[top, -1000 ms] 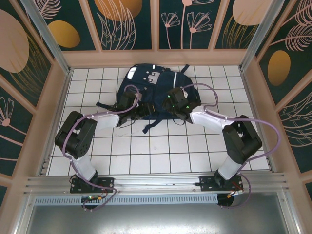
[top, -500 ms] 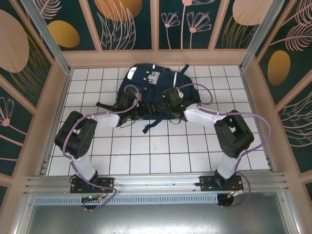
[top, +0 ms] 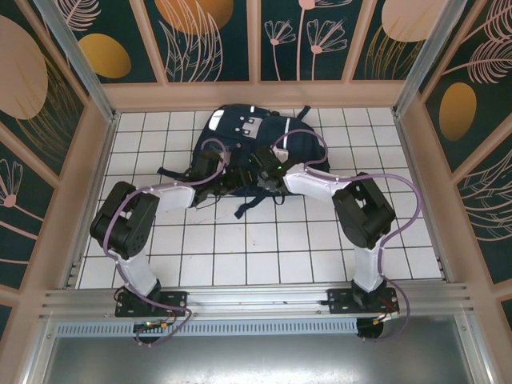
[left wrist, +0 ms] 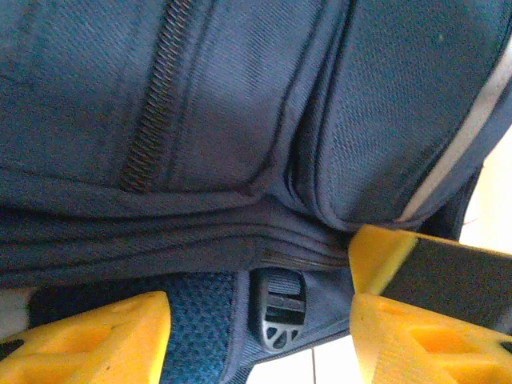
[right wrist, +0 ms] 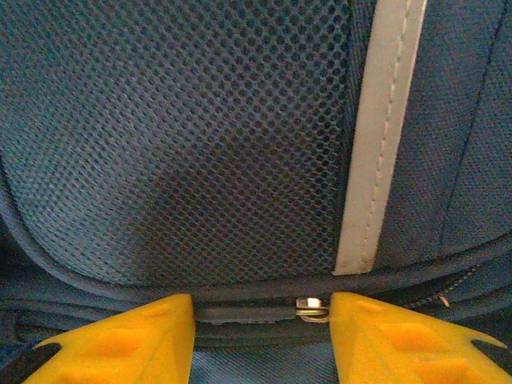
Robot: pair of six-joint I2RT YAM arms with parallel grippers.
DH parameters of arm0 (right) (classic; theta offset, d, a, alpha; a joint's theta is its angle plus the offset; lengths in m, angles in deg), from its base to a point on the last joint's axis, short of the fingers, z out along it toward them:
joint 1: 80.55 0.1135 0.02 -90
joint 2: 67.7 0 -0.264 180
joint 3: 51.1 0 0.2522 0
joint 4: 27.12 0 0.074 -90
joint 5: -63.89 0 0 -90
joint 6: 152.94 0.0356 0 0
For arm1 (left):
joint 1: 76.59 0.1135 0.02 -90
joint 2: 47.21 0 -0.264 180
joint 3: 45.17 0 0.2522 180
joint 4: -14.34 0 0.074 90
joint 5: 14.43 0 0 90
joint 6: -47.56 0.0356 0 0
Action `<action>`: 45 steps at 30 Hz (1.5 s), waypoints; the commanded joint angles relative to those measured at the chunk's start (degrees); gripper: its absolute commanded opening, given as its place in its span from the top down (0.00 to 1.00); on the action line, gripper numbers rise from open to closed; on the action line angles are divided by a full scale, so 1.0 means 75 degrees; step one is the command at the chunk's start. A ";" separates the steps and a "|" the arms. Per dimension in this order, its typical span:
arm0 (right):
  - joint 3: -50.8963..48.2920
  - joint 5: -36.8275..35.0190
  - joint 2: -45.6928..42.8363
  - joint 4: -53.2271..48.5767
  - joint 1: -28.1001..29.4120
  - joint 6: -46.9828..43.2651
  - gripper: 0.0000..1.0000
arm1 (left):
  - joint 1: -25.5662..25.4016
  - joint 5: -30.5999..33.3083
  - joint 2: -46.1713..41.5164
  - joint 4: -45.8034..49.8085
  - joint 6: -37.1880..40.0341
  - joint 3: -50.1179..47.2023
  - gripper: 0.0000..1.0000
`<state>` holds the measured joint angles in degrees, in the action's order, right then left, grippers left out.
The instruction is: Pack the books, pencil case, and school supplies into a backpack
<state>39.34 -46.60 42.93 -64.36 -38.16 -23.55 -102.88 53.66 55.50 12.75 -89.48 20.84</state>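
The backpack (top: 250, 128) lies at the far middle of the white tiled table (top: 264, 240), its top toward the back wall and its dark straps trailing toward the arms. It sits in the same place as a second ago.

The change is in the right arm. Its elbow has swung in toward the centre, and the right gripper (top: 264, 170) has slid leftward along the near edge of the bag, from the bag's right side to about its middle. It now sits close to the left gripper (top: 216, 176), which has not shifted from the near left part of the bag.

In the right wrist view the two yellow fingers (right wrist: 112, 340) stand well apart and hold nothing. A small metal zip pull (right wrist: 310, 308) lies on the seam between them, nearer the right finger. Above it are a navy mesh panel (right wrist: 184, 136) and a white reflective stripe (right wrist: 376, 136).

In the left wrist view the jaws are also spread wide. A black strap buckle (left wrist: 276, 316) and folds of navy fabric lie between them, with a closed zipper (left wrist: 148, 120) running above. Neither finger visibly pinches anything.
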 commanded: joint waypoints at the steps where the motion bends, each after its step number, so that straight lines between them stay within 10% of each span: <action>1: -0.0152 -0.0945 0.0010 -0.1459 -0.0097 -0.0565 0.52 | 0.0285 0.0197 0.0171 0.0148 0.0100 0.0250 0.38; 15: -0.0657 -0.0233 -0.1705 -0.0959 -0.0540 -0.0636 0.53 | 0.0411 0.0536 0.0065 0.0676 0.0454 0.0423 0.38; 39: -0.1646 0.1114 -0.0852 0.1447 -0.0785 -0.1551 0.60 | 0.0411 0.0461 0.0061 0.0767 0.0460 0.0569 0.38; 45: -0.1811 0.1127 -0.0798 0.1577 -0.0778 -0.1545 0.80 | 0.0440 0.0494 0.0075 0.0770 0.0434 0.0602 0.38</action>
<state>27.04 -38.19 35.48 -54.07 -43.82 -34.58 -100.47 55.24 55.70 17.71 -87.45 24.12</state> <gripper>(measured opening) 0.237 0.617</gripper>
